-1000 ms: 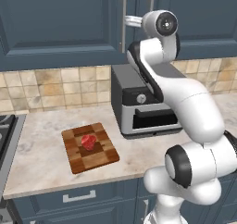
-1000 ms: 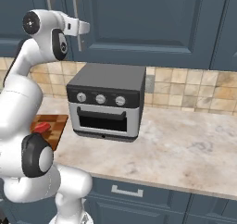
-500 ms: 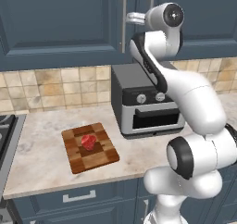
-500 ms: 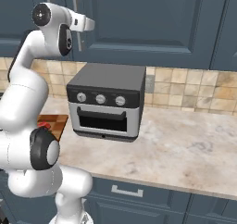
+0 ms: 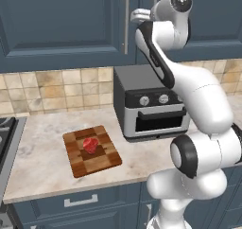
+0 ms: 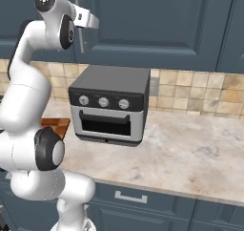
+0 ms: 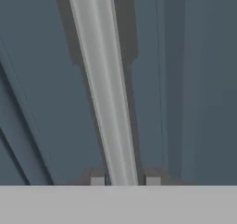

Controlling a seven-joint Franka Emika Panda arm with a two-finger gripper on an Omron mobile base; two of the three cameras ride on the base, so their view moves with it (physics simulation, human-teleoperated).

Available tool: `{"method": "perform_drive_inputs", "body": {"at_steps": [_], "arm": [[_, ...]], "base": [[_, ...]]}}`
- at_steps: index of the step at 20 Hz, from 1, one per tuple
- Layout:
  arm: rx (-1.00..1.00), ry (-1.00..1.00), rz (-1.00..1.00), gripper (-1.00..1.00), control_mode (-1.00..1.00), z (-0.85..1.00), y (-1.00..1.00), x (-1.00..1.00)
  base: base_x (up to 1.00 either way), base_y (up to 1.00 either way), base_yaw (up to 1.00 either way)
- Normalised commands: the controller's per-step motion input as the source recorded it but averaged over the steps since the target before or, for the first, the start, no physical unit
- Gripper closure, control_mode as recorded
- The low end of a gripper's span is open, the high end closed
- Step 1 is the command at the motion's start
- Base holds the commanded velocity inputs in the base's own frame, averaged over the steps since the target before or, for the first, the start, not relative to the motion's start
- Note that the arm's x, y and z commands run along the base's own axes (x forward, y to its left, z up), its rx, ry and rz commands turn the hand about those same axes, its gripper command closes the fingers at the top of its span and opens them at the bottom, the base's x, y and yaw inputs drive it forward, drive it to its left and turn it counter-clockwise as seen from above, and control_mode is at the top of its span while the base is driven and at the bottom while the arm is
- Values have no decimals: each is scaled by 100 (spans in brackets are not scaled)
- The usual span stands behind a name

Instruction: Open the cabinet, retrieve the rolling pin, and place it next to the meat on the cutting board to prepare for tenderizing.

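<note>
The cabinet (image 5: 61,24) is a dark blue-grey wall unit whose doors are shut. My gripper (image 5: 131,16) is raised to the right door's long silver handle (image 5: 126,31) and is shut on it. In the hand view the handle (image 7: 105,89) runs up from between my two fingertips (image 7: 97,180). From the right base view the gripper (image 6: 89,21) sits against the same handle (image 6: 81,36). The checkered cutting board (image 5: 92,152) lies on the counter with the red meat (image 5: 90,144) on its middle; a corner of the board (image 6: 57,126) shows behind the arm. The rolling pin is hidden.
A dark toaster oven (image 5: 151,107) stands on the marble counter (image 5: 42,147) right of the board, below my arm, also seen as the oven (image 6: 109,103). A stove edge (image 5: 5,133) is at far left. Lower drawers (image 5: 75,202) run under the counter.
The hand rose along the cabinet front and pressed in to the right door's handle, and the jaws closed around it. The doors have not moved.
</note>
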Motion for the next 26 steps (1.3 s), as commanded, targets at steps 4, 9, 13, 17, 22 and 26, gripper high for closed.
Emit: {"method": "perform_drive_inputs", "body": {"at_steps": [4,9,13,17,22,26], "arm": [[0,5,3,100,-100,-5,0,19],[0,4,7,100,-100,0,-1,7],[0,1,6,100,-100,0,-32,-13],[0,0,10,100,-100,0,-68,-26],[2,0,15,100,-100,-6,-92,-35],[8,0,14,100,-100,-8,-100,-49]], "base": [[0,0,0],[0,0,0],[0,0,0],[0,0,0],[0,0,0],[0,0,0]]}}
